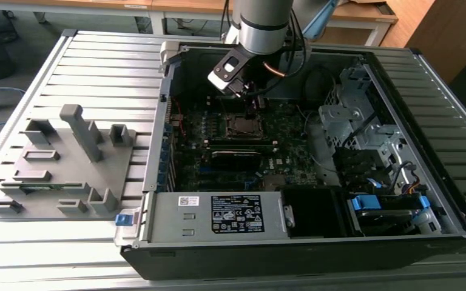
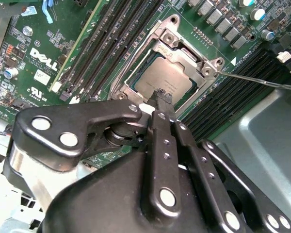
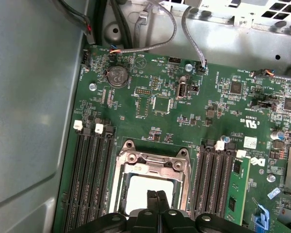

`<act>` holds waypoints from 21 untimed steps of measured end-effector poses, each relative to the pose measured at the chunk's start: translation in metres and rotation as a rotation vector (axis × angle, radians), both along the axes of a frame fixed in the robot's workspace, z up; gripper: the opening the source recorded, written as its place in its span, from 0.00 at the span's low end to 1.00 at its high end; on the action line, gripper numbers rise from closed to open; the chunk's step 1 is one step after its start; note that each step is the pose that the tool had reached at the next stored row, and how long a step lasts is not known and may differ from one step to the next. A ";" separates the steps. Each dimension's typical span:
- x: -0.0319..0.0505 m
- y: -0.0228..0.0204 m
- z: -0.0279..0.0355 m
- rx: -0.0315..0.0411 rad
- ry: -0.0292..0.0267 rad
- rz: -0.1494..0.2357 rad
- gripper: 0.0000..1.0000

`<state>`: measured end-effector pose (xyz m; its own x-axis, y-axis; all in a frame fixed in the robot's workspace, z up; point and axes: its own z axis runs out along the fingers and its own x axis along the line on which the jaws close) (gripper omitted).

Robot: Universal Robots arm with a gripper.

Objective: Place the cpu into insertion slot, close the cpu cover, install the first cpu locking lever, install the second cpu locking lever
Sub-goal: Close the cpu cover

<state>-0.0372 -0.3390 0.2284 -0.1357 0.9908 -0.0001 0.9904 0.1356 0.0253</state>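
grey cpu (image 2: 157, 77) lies in the insertion slot (image 2: 130, 81); hand (image 2: 162, 95) pinched together, empty.

— Any writing near the gripper (image 2: 162, 97)?

— In the second wrist view, a bold white logo (image 2: 43, 53) is printed on the dark green circuit board (image 2: 58, 29), beyond the long black memory slots (image 2: 111, 43) from the gripper. A small white sticker (image 2: 41, 76) lies just beside the logo.

— Any signs?

— A white triangle (image 2: 234, 61), close to the gripper, just beside a corner of the thin silver metal cpu cover (image 2: 140, 63).

— Farther off?

— In the exterior view, a black-and-white label (image 1: 235, 213) on the grey metal power supply box (image 1: 168, 221), well apart from the gripper; its wording can't be made out.
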 end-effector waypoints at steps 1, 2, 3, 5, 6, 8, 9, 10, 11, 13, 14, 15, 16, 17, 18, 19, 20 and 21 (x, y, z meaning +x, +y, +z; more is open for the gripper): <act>0.0000 0.0000 0.0000 0.0000 0.0000 0.001 0.11; 0.0000 0.0000 0.0000 0.0000 0.0000 0.001 0.11; 0.0000 0.0000 0.0000 -0.0001 0.0000 0.001 0.11; 0.0000 0.0000 0.0000 -0.0001 0.0000 0.001 0.11; 0.0000 0.0000 0.0000 0.0000 0.0000 0.001 0.11; 0.0000 0.0000 0.0000 -0.0001 0.0000 0.002 0.11; 0.0000 0.0000 0.0000 0.0000 0.0000 0.003 0.11; 0.0000 0.0000 0.0000 0.0000 0.0000 0.005 0.11; 0.0000 0.0000 0.0000 -0.0001 0.0000 0.006 0.11; 0.0000 0.0000 0.0000 -0.0001 0.0000 0.010 0.11; 0.0000 0.0000 0.0000 -0.0001 0.0001 0.013 0.11; -0.0001 0.0000 0.0000 0.0000 0.0000 0.016 0.11; -0.0001 0.0000 0.0000 0.0000 0.0000 0.018 0.11; -0.0001 0.0000 0.0000 -0.0001 0.0000 0.018 0.11; -0.0001 0.0000 0.0000 -0.0001 0.0000 0.018 0.11; -0.0001 0.0000 0.0000 0.0000 0.0000 0.018 0.11; -0.0001 0.0000 0.0000 -0.0001 0.0000 0.018 0.11; -0.0001 0.0000 0.0000 0.0000 0.0000 0.018 0.11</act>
<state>-0.0372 -0.3390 0.2284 -0.1538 0.9881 -0.0001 0.9878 0.1538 0.0254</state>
